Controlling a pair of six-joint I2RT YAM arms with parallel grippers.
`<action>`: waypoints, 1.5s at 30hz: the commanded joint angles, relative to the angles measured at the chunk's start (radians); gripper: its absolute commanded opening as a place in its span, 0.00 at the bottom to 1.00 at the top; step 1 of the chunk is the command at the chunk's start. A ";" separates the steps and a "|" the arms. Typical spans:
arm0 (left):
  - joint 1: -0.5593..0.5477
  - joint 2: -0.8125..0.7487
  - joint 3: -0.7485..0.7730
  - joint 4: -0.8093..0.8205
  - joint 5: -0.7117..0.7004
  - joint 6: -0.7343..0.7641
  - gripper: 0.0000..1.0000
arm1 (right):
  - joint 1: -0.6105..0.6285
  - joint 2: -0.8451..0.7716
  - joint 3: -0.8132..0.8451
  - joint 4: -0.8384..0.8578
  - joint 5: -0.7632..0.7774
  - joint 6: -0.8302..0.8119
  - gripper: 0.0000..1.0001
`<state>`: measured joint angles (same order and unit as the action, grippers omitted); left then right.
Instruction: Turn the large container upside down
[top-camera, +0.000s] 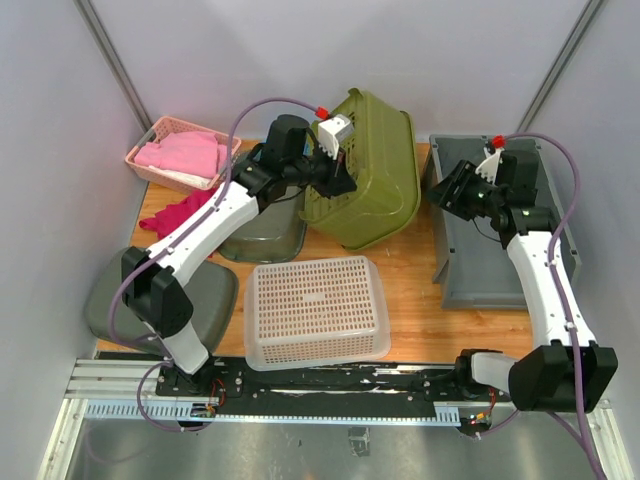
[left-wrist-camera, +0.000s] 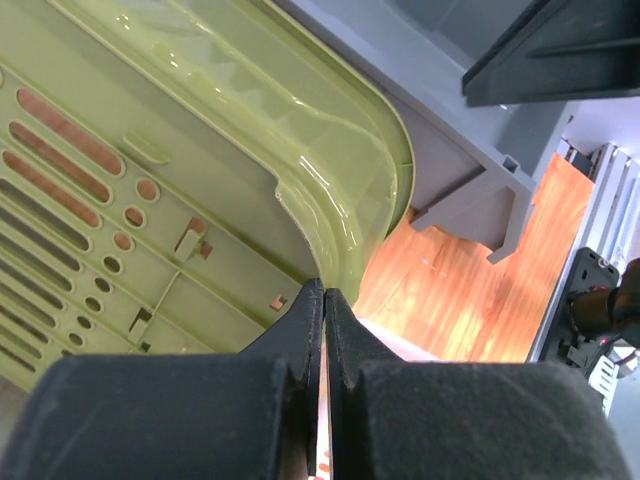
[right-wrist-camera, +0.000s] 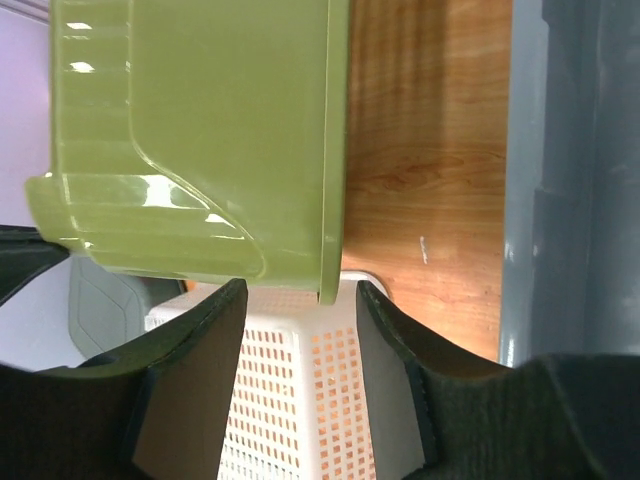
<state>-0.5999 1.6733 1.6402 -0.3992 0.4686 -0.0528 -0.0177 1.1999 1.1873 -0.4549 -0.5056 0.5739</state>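
Right pincer (right-wrist-camera: 300, 295) half-open, empty, just left of large container (top-camera: 490, 275); left pincer (left-wrist-camera: 323, 292) clamped on olive bin (top-camera: 375, 170).

We can read no text, label, brand, number or sign in any of the three views; the large container (top-camera: 465, 275), the olive-green bin (top-camera: 375, 180) and the white mesh basket (top-camera: 315, 310) show us only plain plastic; a small pale mark on the desk (right-wrist-camera: 430, 150), seen from the right wrist, is too small for us to tell whether it is writing.
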 joint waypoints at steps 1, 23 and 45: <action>-0.042 0.050 0.034 0.014 0.023 -0.028 0.00 | -0.004 0.011 -0.018 -0.051 0.040 -0.062 0.49; 0.037 -0.080 -0.166 0.144 -0.164 -0.372 0.77 | 0.062 0.184 0.121 -0.098 0.156 -0.152 0.55; 0.051 -0.044 -0.394 0.276 -0.216 -0.419 0.81 | 0.265 0.599 0.438 -0.131 0.199 -0.216 0.62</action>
<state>-0.5522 1.6272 1.2793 -0.1791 0.2626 -0.4793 0.1703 1.7683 1.5940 -0.5816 -0.2081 0.3725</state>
